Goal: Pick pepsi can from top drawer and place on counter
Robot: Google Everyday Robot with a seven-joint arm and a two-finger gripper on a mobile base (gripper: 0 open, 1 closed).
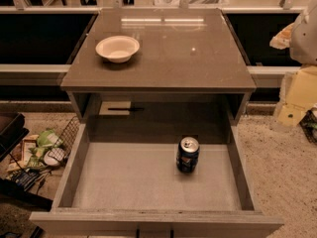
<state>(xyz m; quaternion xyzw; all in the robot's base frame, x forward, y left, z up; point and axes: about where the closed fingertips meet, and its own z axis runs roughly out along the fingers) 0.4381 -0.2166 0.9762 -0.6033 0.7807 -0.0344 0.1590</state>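
The pepsi can is dark blue with a silver top. It stands upright on the pale floor of the open top drawer, right of the middle and towards the back. The counter is the glossy grey-brown slab above the drawer. My gripper shows as a pale shape at the right edge of the view, level with the counter. It is far up and to the right of the can and touches nothing.
A white bowl sits on the counter's left rear part. My gripper's yellowish fingers show to the right of the cabinet. A wire basket with snack bags lies on the floor to the left. The drawer's thick side walls flank the can.
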